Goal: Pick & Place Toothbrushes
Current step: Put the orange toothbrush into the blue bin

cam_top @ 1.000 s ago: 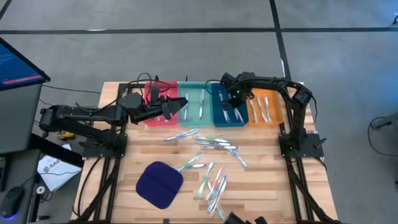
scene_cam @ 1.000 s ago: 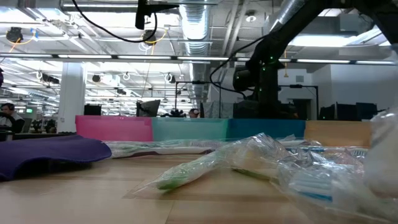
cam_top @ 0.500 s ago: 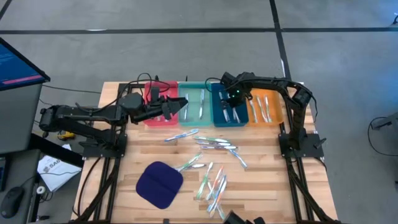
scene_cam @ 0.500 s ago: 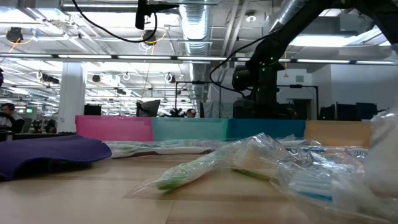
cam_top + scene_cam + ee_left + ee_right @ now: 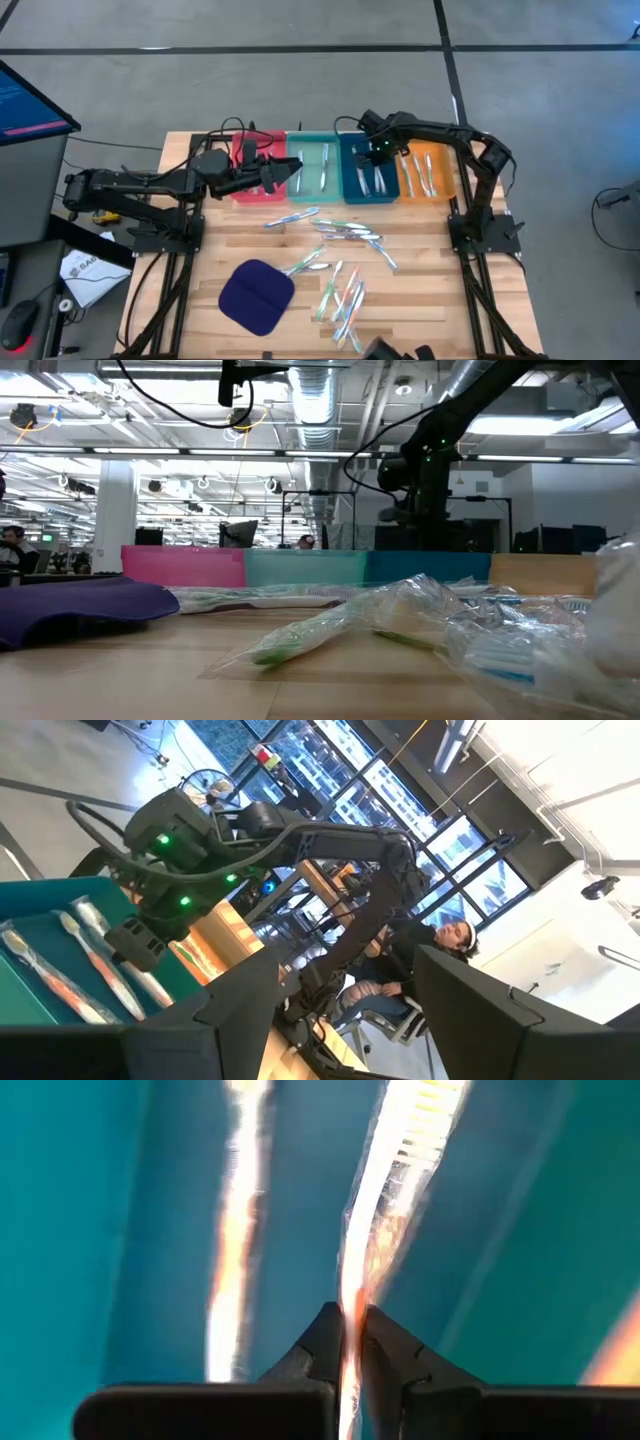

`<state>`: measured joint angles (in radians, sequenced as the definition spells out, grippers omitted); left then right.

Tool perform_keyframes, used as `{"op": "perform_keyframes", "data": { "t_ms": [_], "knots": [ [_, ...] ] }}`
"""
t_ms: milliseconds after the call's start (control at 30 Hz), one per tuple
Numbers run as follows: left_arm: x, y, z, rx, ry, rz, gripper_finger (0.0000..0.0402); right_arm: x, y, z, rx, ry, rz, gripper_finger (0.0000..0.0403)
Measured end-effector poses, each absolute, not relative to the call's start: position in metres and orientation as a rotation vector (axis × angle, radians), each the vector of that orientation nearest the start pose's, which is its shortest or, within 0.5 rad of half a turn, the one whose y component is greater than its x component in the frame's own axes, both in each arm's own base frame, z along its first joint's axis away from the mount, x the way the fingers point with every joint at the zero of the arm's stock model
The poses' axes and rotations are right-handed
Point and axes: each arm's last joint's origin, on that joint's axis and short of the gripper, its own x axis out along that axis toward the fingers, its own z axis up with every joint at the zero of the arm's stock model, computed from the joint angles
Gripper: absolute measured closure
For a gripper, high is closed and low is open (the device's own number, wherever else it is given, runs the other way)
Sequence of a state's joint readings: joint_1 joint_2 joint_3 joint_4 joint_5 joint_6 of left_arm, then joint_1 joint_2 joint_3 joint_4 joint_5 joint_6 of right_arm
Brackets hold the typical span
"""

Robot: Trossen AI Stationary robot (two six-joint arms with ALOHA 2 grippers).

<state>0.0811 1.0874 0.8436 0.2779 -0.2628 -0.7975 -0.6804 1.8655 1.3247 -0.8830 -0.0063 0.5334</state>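
Observation:
Four trays stand in a row at the table's far edge: red (image 5: pixel 250 165), teal (image 5: pixel 315 170), blue (image 5: pixel 352 185) and orange (image 5: pixel 430 172). My right gripper (image 5: pixel 376 156) points down over the blue tray, shut on a whitish toothbrush with an orange handle (image 5: pixel 378 1230). A second toothbrush (image 5: pixel 232 1250) lies on the tray floor beside it. Several wrapped toothbrushes (image 5: pixel 345 238) lie loose on the wooden table. My left gripper (image 5: pixel 288 172) stays level above the red and teal trays, open and with nothing between its fingers (image 5: pixel 240 1010). My right gripper pinches the toothbrush's handle (image 5: pixel 350 1298) between its two fingertips (image 5: pixel 325 1342), coming from above and pointing down. The brush runs on ahead of the fingers, its bristle end (image 5: pixel 420 1120) farthest away. Whether it is lifted off the tray floor I cannot tell.
A dark blue cloth pad (image 5: pixel 257 296) lies near the table's front left. Toothbrushes also lie in the teal and orange trays. In the low view crumpled clear wrappers (image 5: pixel 430 615) fill the foreground. A person sits in the room beyond the table (image 5: pixel 445 945).
My right gripper has risen a little over the blue tray and rolled slightly about its own axis, staying shut.

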Motion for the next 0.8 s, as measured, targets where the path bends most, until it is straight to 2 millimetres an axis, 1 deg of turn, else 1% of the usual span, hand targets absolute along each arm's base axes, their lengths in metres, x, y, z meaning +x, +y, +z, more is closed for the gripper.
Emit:
{"op": "perform_keyframes", "data": {
  "t_ms": [167,367,600,800],
  "knots": [
    [0.244,0.027,0.34,-0.787,-0.169,0.312,0.0175,0.263,-0.225,0.186,0.917,1.253,-0.98,0.0387],
    [0.244,0.027,0.34,-0.785,-0.169,0.313,0.0175,0.259,-0.233,0.185,0.932,1.231,-0.999,0.0386],
    [0.244,0.027,0.34,-0.785,-0.169,0.313,0.0175,0.246,-0.236,0.174,0.976,1.244,-1.038,0.0386],
    [0.244,0.027,0.34,-0.785,-0.169,0.313,0.0175,0.244,-0.236,0.171,0.98,1.251,-1.037,0.0383]
  ]
}}
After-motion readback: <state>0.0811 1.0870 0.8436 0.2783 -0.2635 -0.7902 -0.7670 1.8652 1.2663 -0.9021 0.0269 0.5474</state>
